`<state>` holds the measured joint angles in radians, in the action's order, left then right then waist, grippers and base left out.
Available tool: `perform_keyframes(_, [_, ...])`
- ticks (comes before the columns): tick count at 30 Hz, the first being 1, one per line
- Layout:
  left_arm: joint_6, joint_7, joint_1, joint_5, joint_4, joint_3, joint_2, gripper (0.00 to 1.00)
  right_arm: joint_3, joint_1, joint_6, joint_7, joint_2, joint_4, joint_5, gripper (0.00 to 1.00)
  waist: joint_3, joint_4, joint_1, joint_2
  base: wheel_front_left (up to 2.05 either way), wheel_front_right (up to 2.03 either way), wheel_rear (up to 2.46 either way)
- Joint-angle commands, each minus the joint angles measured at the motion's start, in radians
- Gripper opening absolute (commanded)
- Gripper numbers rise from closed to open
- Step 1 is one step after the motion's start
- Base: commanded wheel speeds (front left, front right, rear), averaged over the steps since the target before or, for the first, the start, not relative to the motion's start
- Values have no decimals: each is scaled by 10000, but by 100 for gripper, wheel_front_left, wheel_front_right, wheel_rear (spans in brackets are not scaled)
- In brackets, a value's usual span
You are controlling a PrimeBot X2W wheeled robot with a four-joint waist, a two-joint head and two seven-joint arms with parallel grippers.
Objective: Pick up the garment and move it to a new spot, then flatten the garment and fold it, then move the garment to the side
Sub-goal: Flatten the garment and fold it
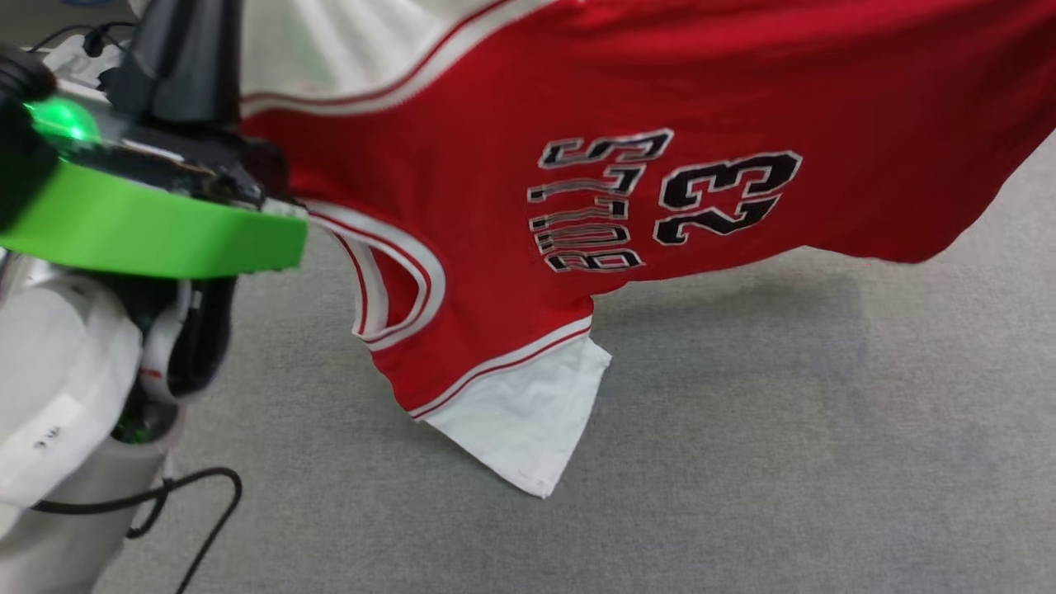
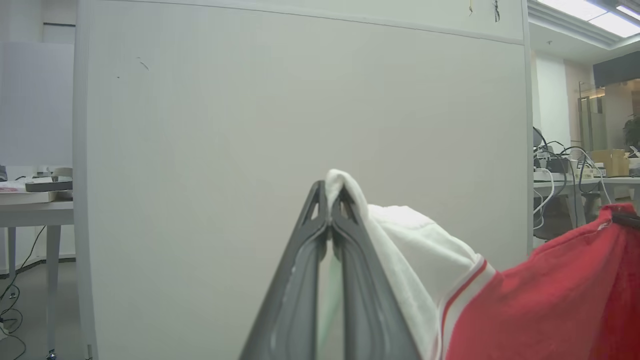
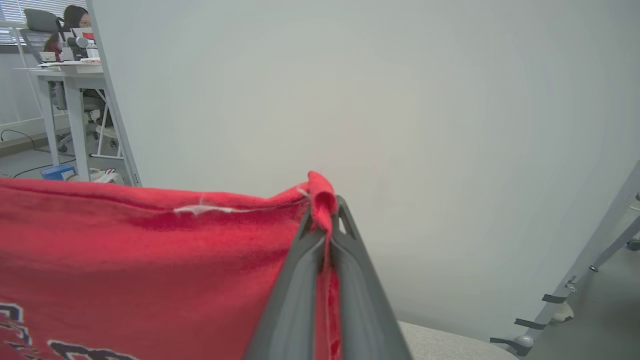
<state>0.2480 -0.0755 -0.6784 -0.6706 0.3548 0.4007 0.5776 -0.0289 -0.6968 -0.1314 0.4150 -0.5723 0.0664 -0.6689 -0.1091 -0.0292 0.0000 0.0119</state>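
Note:
The garment [image 1: 660, 99], a red jersey with black numerals and white sleeves, hangs stretched in the air across the top of the head view. One white sleeve [image 1: 528, 421] dangles toward the grey surface. My left gripper [image 2: 330, 192] is shut on white sleeve fabric, and the garment [image 2: 540, 300] trails off to its right. My right gripper [image 3: 325, 207] is shut on a red edge of the garment [image 3: 150, 260], which spreads to its left. My left arm [image 1: 148, 223], with a green band, stands at the left of the head view.
A grey felt-like surface [image 1: 742, 454] lies under the hanging cloth. A black cable [image 1: 198, 503] loops at the lower left. A white partition [image 2: 300, 100] stands close ahead. Desks [image 2: 35, 210] flank it, and a person [image 3: 75, 20] sits at one.

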Motion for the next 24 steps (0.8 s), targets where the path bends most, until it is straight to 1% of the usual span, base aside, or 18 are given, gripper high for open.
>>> perform_keyframes(1, [73, -40, -336, 87, 36, -146, 119, 0, 151, 76, 7, 43, 86, 212, 95, 0, -186, -178, 0, -119, 0, 0, 0])
perform_keyframes(4, [59, 76, -934, 272, 30, -346, 344, 0, 505, -60, 7, 113, 189, 640, 234, 0, -580, -278, 0, -119, 0, 0, 0])
perform_keyframes(6, [-77, 191, -1460, 361, -34, -409, 480, 0, 688, -218, 7, 171, 207, 828, 303, 0, -897, -320, 0, -119, 0, 0, 0])
perform_keyframes(10, [-482, 590, -2739, 572, -308, -442, 820, 0, 967, -739, 7, 199, 232, 1033, 416, 0, -1656, -407, 0, -119, 0, 0, 0])
perform_keyframes(14, [-1054, 1112, -4259, 779, -882, -389, 1180, 0, 1101, -1458, 7, 208, 135, 895, 546, 0, -2572, -474, 0, -119, 0, 0, 0])
perform_keyframes(18, [-1806, 1539, -5822, 1082, -1779, -124, 1427, 0, 959, -2453, 7, -32, 7, 315, 690, 0, -3462, -547, 0, -119, 0, 0, 0])
perform_keyframes(21, [-2369, 1809, -7028, 1329, -2675, 149, 1435, 0, 685, -3425, 7, -337, -56, -362, 819, 0, -4117, -577, 0, -119, 0, 0, 0])
perform_keyframes(24, [-2811, 1896, -8212, 1529, -3669, 317, 1296, 0, 450, -4485, 7, -700, 52, -1199, 969, 0, -4674, -592, 0, -119, 0, 0, 0])
